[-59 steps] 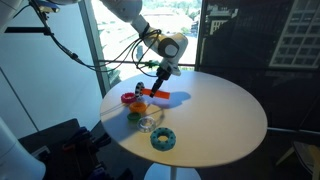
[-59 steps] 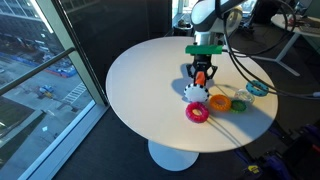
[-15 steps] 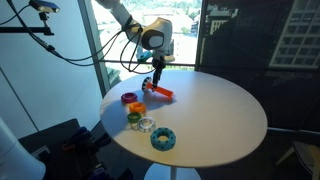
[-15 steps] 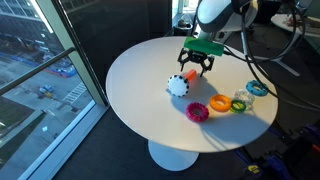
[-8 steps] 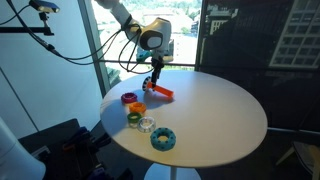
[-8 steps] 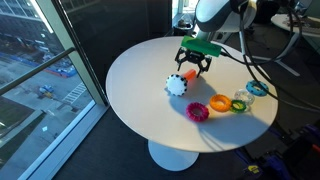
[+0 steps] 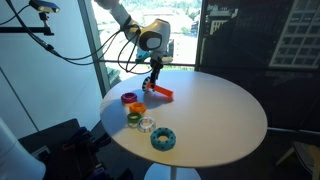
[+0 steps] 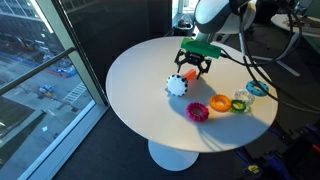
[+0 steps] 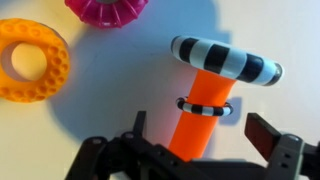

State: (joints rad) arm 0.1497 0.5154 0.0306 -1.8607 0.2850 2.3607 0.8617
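Orange peg (image 9: 205, 118) lies on its side on white table (image 9: 120, 100); shaft's near end lies below fingers (image 9: 268, 135) of gripper (image 9: 200, 140); fingers spread wide, gap on either side of shaft, nothing held; black-and-white striped disc (image 9: 225, 58) caps peg's far end, beyond fingertips; orange ring (image 9: 30, 62) and pink ring (image 9: 105, 10) lie farther off to one side, apart from peg; in an exterior view, teal ring (image 8: 258, 90) lies well apart from gripper.
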